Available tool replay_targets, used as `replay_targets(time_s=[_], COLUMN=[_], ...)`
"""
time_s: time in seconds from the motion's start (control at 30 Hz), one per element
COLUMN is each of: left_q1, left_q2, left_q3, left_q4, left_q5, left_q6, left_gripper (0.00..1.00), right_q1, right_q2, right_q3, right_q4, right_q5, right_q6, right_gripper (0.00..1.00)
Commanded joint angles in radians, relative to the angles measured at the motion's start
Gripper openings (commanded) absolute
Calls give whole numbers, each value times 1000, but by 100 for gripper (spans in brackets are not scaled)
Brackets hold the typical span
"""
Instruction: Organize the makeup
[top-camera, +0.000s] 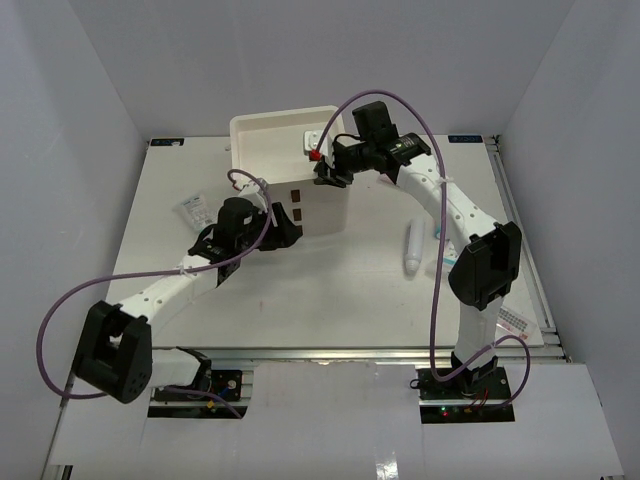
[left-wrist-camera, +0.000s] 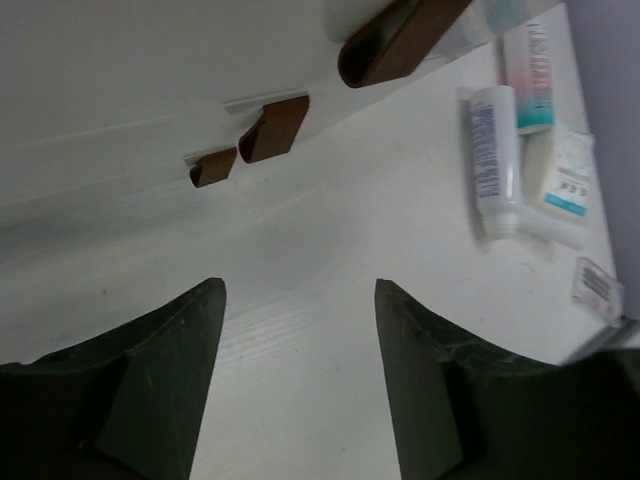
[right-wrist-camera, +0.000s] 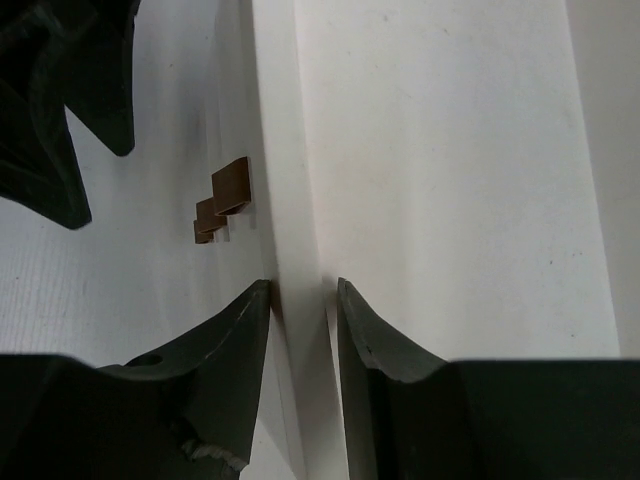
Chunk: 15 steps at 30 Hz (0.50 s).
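The makeup lies loose on the table: a white tube (top-camera: 413, 248) (left-wrist-camera: 494, 160) right of centre, clear sachets with blue print (top-camera: 195, 210) at the left, another sachet (left-wrist-camera: 565, 172) and a second tube (left-wrist-camera: 530, 75) beside the white one. My right gripper (top-camera: 325, 172) (right-wrist-camera: 300, 285) sits at the front right rim of the big white box (top-camera: 290, 165), its jaws pressed on either side of the box's thin wall (right-wrist-camera: 285, 150). My left gripper (top-camera: 287, 228) (left-wrist-camera: 300, 285) is open low over bare table in front of the brown drawer handles (left-wrist-camera: 272, 128), with nothing between its fingers.
A small flat packet (top-camera: 515, 320) (left-wrist-camera: 598, 285) lies near the table's right edge. The open top of the box shows empty. White walls close in the table on three sides.
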Motion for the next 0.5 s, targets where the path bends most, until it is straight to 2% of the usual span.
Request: replay_targets(time_s=[0.0, 0.17, 0.47], left_q1=[-70, -135, -190], left_q2=[94, 194, 312], left_q3=[66, 108, 221], left_q4=[67, 125, 121], left_q5=[-221, -390, -730], left_q6=[-28, -33, -79], left_gripper=[75, 75, 73], right_q1=[-19, -19, -19], right_q2=[18, 18, -4], right_q3=[54, 48, 8], right_q4=[63, 72, 111], right_q5=[-23, -42, -68], right_q6=[68, 99, 143], right_gripper=[35, 33, 32])
